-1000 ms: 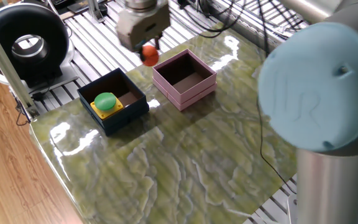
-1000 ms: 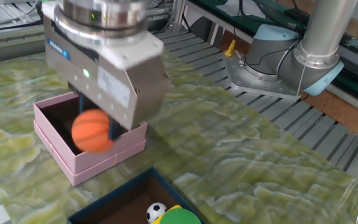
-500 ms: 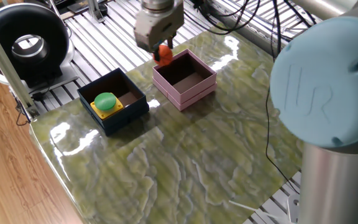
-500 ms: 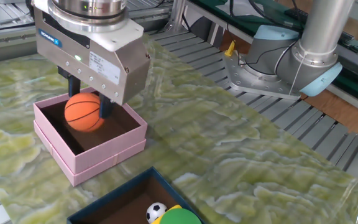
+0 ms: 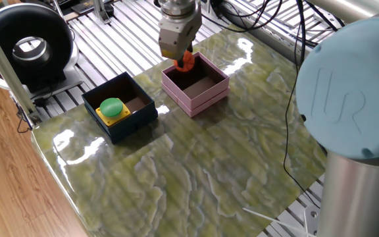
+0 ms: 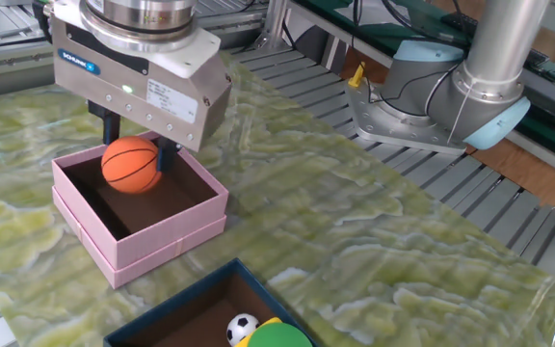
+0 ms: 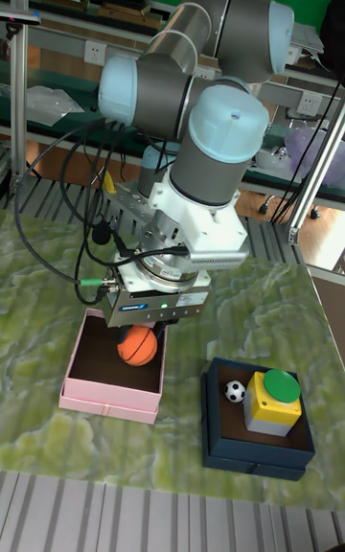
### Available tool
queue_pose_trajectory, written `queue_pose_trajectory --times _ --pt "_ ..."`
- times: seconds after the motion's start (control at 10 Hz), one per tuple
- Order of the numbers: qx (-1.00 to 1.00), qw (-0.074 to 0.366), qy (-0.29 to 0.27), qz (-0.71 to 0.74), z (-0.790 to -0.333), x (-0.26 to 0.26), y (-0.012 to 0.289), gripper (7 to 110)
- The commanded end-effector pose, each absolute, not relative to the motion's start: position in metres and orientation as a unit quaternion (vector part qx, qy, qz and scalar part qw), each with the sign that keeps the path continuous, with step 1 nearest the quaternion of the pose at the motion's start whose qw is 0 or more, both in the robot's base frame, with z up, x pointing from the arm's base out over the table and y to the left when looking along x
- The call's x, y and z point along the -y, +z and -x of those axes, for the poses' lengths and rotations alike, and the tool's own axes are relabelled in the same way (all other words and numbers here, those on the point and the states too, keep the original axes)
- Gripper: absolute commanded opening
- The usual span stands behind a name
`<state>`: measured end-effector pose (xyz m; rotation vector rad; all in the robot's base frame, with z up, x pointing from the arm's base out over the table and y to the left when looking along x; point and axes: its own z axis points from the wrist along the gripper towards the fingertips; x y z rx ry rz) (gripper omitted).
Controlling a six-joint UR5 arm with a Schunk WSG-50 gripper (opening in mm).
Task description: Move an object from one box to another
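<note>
Gripper (image 6: 135,157) clamped on the orange ball (image 6: 130,165), fingers pinching it from two opposite sides across its widest part. Ball hangs over the open pink box (image 6: 192,236), roughly level with the rim in the other fixed view; the tall fixed view puts it above the dark floor of the box toward the far side. Whether it touches the floor cannot be told.

Ball: basketball pattern, dark seam lines, small, round. Judged light, probably foam or soft rubber, so some give under the fingers and good friction. Main handling risk is rolling or bouncing on release, not breakage. A grip across the widest part, as now, looks right; a hold off that line could squirt it out.

Navy box (image 5: 139,116) sits beside the pink one on the green marbled surface (image 5: 196,171), apart from it. It holds a yellow block with a green round top (image 5: 112,108) and a tiny soccer ball (image 6: 242,328).
</note>
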<state>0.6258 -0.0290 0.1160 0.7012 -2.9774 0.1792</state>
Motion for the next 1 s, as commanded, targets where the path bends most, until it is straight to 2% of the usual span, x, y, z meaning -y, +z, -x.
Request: queue_pose_trajectory --times 0.0,0.1,0.4,0.5,0.7,0.8,0.9 --pt "0.961 0.039 0.043 -0.272 -0.623 0.024 0.112 22" --pt "0.958 0.036 0.033 -0.283 -0.624 0.019 0.111 44" --pt "0.953 0.044 0.025 -0.299 -0.62 0.017 0.111 44" --pt "0.952 0.047 0.031 -0.3 -0.619 0.02 0.111 66" --pt "0.946 0.05 0.028 -0.319 -0.617 0.019 0.111 66" --pt "0.947 0.048 0.017 -0.318 -0.617 0.013 0.112 88" --pt "0.947 0.051 0.017 -0.316 -0.617 0.014 0.113 88"
